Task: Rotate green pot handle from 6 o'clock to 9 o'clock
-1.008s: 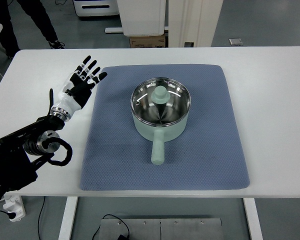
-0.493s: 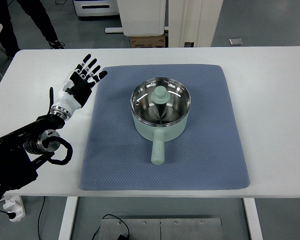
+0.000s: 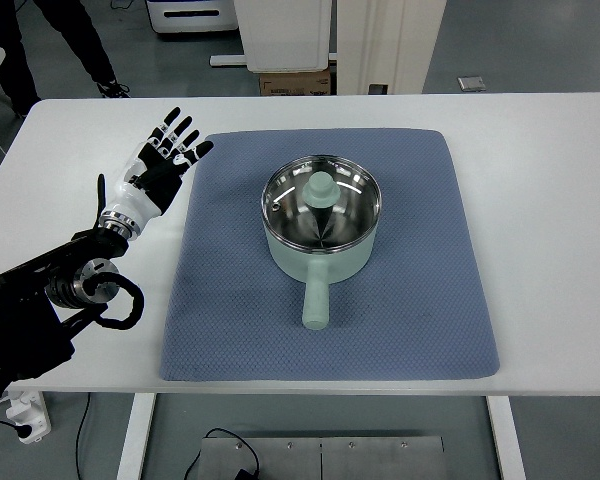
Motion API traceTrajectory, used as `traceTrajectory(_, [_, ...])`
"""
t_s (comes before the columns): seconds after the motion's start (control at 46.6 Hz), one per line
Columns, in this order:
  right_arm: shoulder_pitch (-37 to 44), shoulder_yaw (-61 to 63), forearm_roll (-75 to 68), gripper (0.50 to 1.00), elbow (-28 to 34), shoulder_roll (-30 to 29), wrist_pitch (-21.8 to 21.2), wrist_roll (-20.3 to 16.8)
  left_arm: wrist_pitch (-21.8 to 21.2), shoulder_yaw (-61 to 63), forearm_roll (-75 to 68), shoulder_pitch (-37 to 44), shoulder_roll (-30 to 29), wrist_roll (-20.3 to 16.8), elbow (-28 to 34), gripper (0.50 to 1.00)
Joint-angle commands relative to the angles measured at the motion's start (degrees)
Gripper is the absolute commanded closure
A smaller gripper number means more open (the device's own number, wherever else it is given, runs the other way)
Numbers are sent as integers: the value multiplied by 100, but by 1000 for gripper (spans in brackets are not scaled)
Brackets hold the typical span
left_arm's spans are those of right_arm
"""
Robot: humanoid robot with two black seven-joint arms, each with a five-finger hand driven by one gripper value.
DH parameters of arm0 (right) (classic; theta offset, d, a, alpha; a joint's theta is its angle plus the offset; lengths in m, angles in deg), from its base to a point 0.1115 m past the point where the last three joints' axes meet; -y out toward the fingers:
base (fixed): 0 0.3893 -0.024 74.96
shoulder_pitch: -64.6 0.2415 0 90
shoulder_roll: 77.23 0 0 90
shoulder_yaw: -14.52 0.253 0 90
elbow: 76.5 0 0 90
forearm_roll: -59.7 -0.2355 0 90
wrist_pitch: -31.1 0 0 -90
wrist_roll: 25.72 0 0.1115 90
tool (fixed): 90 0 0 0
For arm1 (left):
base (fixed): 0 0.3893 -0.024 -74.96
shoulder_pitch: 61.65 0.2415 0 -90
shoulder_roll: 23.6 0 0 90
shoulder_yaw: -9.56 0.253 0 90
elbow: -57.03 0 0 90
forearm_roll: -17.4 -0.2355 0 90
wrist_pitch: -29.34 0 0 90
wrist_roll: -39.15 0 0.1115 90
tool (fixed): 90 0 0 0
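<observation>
Top view: the left hand's black-tipped fingers (image 3: 185, 134) are spread apart and hold nothing, the tips just beside the far-left corner of the blue quilted mat (image 3: 230, 330). The left hand (image 3: 158, 166), white and black, hovers over the bare white surface (image 3: 540, 180) near its left edge, and its black arm (image 3: 40, 310) runs back to the near-left corner and off the picture's left side.

The pale green pot with a shiny steel inside (image 3: 321, 222) stands upright on the mat, a little toward the mat's far edge and well apart from the hand. A glass lid with a pale green knob (image 3: 322, 188) sits on it. The pot's straight green handle (image 3: 316, 303) points toward the near edge of the surface, lying over the mat.

Beyond the far edge, a person's dark-clad legs (image 3: 75, 40) show at the top left, and a white cabinet base (image 3: 285, 35) stands on the floor.
</observation>
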Motion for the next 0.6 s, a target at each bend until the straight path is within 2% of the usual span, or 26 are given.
traceTrajectory(0.0, [0, 1, 0, 500, 0, 0, 0, -1, -1, 0, -14, -17, 0, -3, 1, 500])
traceTrajectory(0.257, [0, 1, 0, 500, 0, 0, 0, -1, 114, -123, -49, -52, -70, -12, -8, 500])
traceTrajectory(0.579, [0, 1, 0, 500, 0, 0, 0, -1, 641, -518, -848, -87, -246, -56, -17, 500])
